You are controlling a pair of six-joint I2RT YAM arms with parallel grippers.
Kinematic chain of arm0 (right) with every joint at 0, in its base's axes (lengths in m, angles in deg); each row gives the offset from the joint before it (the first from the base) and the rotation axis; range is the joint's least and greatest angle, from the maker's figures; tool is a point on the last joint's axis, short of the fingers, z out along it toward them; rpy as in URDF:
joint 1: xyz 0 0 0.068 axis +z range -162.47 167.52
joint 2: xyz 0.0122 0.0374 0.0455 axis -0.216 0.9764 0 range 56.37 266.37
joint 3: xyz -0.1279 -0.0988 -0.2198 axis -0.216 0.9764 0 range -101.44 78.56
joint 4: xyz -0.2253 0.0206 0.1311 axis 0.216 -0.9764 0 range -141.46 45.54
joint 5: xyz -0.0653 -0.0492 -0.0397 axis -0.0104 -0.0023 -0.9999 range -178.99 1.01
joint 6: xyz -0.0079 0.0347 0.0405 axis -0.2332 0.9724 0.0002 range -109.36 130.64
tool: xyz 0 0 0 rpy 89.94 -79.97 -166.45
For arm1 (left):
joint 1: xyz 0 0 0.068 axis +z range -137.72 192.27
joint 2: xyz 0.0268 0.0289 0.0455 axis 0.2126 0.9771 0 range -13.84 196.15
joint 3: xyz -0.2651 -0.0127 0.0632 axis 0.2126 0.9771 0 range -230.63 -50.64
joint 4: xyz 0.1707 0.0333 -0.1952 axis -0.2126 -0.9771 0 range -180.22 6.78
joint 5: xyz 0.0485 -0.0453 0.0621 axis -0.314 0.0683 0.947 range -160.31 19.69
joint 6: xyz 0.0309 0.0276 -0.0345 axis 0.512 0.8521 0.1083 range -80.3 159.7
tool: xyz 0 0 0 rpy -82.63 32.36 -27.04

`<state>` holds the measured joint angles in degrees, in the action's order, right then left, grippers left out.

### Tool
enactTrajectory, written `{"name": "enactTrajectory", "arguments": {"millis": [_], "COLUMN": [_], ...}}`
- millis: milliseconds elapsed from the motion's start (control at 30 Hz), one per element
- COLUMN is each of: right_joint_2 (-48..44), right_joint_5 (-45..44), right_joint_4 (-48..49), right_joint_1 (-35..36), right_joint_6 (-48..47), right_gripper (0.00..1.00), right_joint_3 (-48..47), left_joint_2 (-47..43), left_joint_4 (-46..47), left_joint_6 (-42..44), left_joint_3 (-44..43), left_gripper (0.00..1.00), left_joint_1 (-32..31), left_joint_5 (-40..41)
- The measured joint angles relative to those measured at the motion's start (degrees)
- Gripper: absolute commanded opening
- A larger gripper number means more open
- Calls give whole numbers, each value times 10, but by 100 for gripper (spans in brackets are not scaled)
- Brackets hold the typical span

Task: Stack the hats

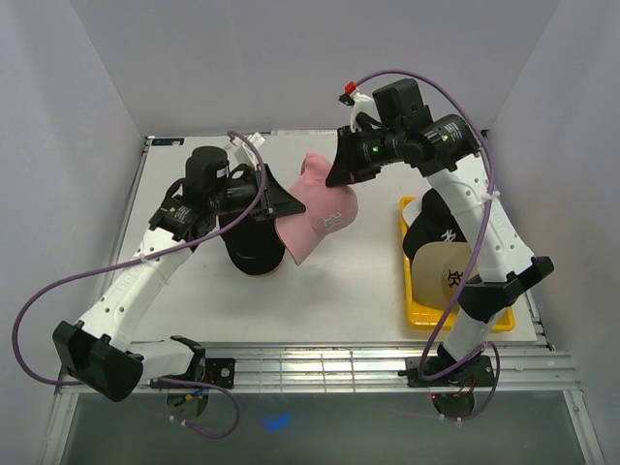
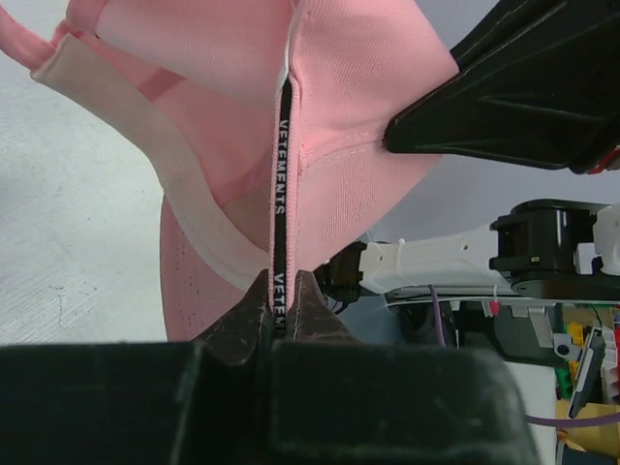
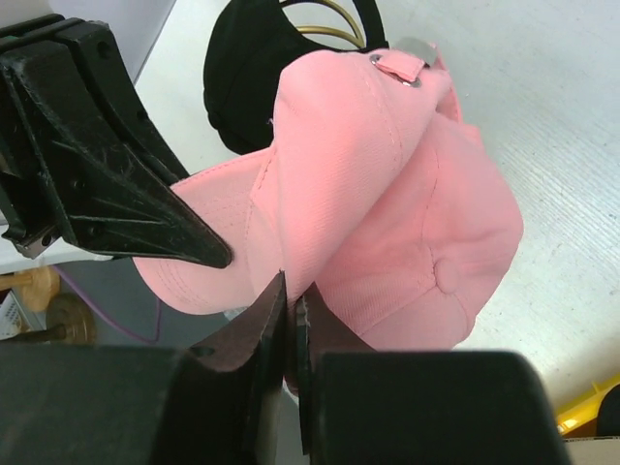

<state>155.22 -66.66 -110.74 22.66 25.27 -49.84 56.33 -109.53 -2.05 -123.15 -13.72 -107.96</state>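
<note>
Pink cap [image 1: 320, 208] hangs mid-air, just beside the black cap [image 1: 254, 254] — left gripper [image 2: 279, 281] pinched on its inner seam, right gripper [image 3: 289, 291] clamped on its crown fabric. Carrying step, I'd say; next, lower it squarely onto that cap.

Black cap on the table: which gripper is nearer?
Left. The left gripper, jaws shut on the pink cap, is by the far right edge of the black cap; the right gripper, shut on the pink cap's far side, is farther off.
</note>
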Motion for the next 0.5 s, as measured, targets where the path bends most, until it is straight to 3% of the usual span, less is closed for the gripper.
{"name": "enactTrajectory", "arguments": {"millis": [267,367,500], "right_joint_2": [-6,-17,-50], "right_joint_5": [-41,-75,-131], "right_joint_4": [25,37,53], "right_joint_1": [-1,-1,-2], "right_joint_6": [30,49,79], "right_gripper": [61,72,78], "right_joint_3": [9,17,44], "left_joint_2": [-18,-35,-44], "left_joint_4": [41,105,218], "left_joint_6": [-47,-116,-224], "left_joint_3": [32,84,138], "left_gripper": [0,0,0], "left_joint_1": [31,78,131], "left_joint_5": [-31,-69,-104]}}
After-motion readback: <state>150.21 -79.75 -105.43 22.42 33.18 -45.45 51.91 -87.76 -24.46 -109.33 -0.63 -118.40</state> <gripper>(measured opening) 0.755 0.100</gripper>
